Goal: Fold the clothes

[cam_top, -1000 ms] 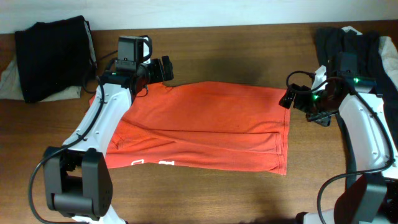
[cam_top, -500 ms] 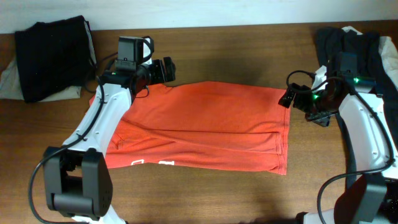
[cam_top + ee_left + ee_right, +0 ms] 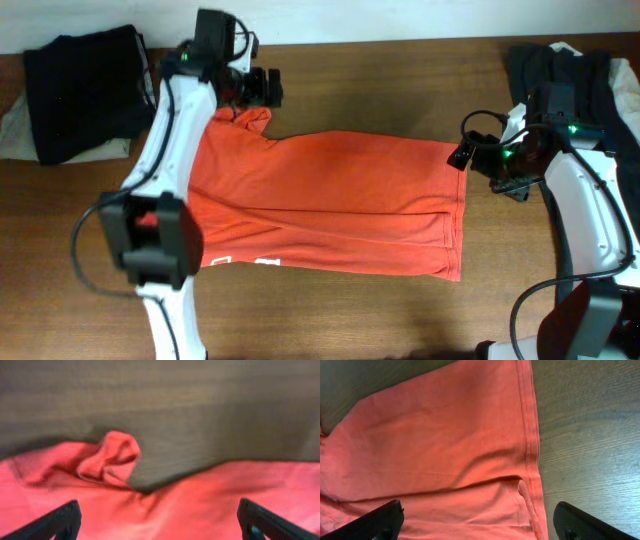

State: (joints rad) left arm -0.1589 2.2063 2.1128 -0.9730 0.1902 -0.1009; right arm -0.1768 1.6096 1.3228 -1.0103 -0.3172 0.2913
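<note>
- T-shirt (image 3: 340, 190), orange-red, lies spread across the middle of the wooden counter (image 3: 380, 80), its long side running left to right.
- It is folded lengthwise: a layer edge runs along the cloth in the lower half, and stacked edges show at the right end.
- Bits of white print (image 3: 245, 262) show along the near edge, towards the left.
- The left hand (image 3: 264, 88) is at the far left corner of the T-shirt, just over a bunched sleeve (image 3: 250, 118). The left arm (image 3: 170, 130) reaches across the shirt's left end.
- In the left wrist view, the left hand (image 3: 159, 510) is open, its two dark fingers (image 3: 65, 520) set wide apart with nothing between them. The crumpled sleeve (image 3: 117, 457) pokes up ahead, against bare counter (image 3: 200, 410).
- The right hand (image 3: 462, 155) is at the far right corner of the shirt, beside the hem (image 3: 462, 200).
- In the right wrist view, the right hand (image 3: 476, 510) is also spread open, gripping nothing, with flat cloth below it. The stitched hem (image 3: 531, 435) runs along the edge, with bare counter (image 3: 590, 435) to its right.
- Black garments (image 3: 85, 90) are piled at the far left corner of the counter, well apart from the shirt.
- A dark garment (image 3: 570, 60) lies at the far right corner, behind the right arm (image 3: 585, 210).
</note>
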